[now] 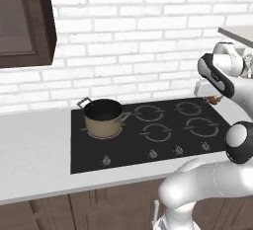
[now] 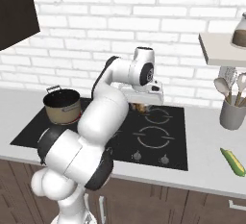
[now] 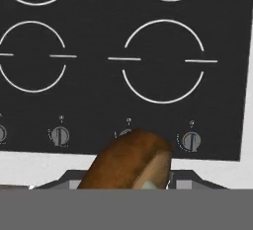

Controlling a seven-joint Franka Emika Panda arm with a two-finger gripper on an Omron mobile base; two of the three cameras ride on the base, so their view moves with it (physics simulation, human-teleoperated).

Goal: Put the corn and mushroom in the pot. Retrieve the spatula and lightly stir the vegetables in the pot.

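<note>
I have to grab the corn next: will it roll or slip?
Probably apt to roll: the corn is a long rounded cob lying flat on the counter. Its tapered ends suggest gripping across the middle. It looks stiff, not floppy.

Light grey counter (image 1: 34, 145) carries a black cooktop (image 1: 148, 145) set into it. Pot (image 1: 103, 117) sits on the cooktop's left burner. Right of the cooktop: grey utensil cup (image 2: 233, 114), corn (image 2: 233, 161) lying near the front edge.
</note>
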